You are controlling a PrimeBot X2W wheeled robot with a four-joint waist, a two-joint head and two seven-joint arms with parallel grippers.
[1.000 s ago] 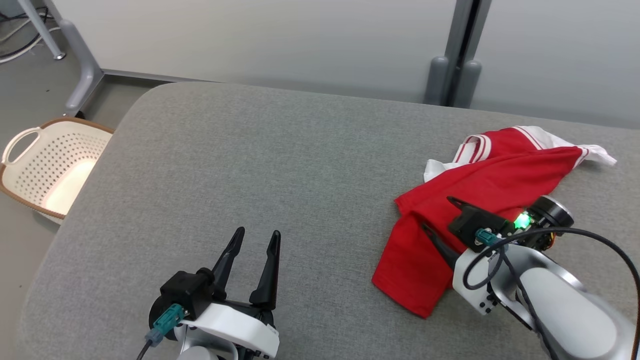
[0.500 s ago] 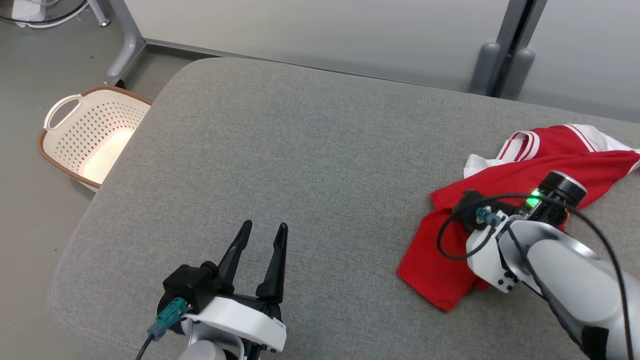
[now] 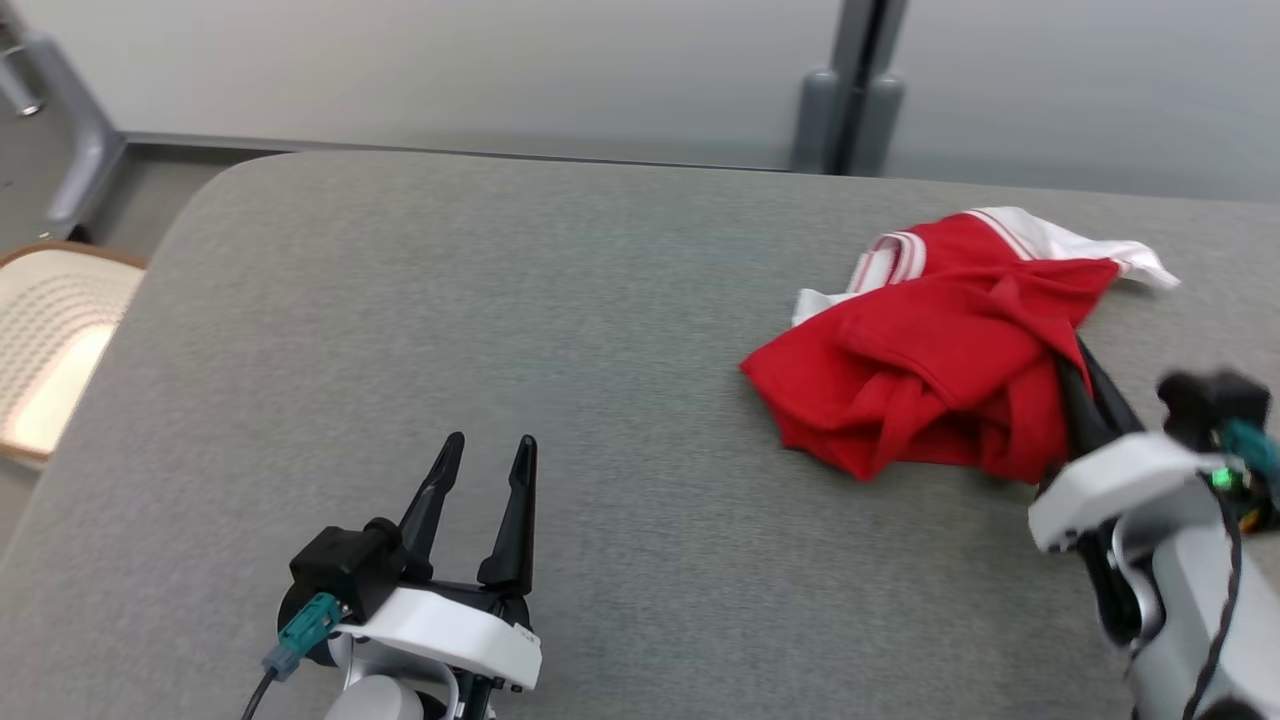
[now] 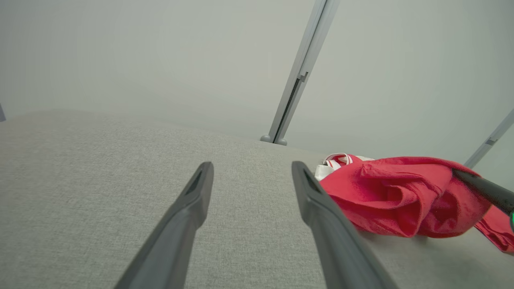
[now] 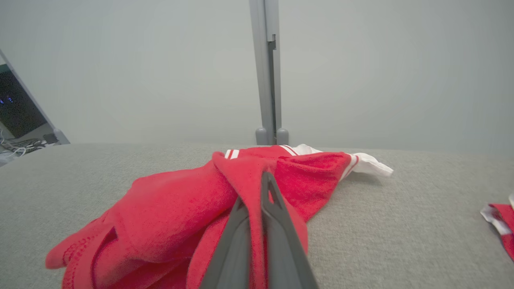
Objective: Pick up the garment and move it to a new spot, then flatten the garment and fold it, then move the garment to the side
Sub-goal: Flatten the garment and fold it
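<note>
R end effector (image 5: 257,190): pinched tight on garment (image 3: 930,370) fold, frame right, prob. to lift it.
L end effector (image 3: 488,445): spread wide, empty, lower left; parked off counter (image 3: 500,300) mid, likely drop spot.

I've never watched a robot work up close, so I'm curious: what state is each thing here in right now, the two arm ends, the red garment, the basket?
Left gripper: jaws open, empty, above the grey pad, apart from the garment.
Right gripper: jaws shut on a fold of the garment.
Garment: crumpled on the pad, not yet flattened or folded.
Basket: upright beside the pad; visible part looks empty.
</note>
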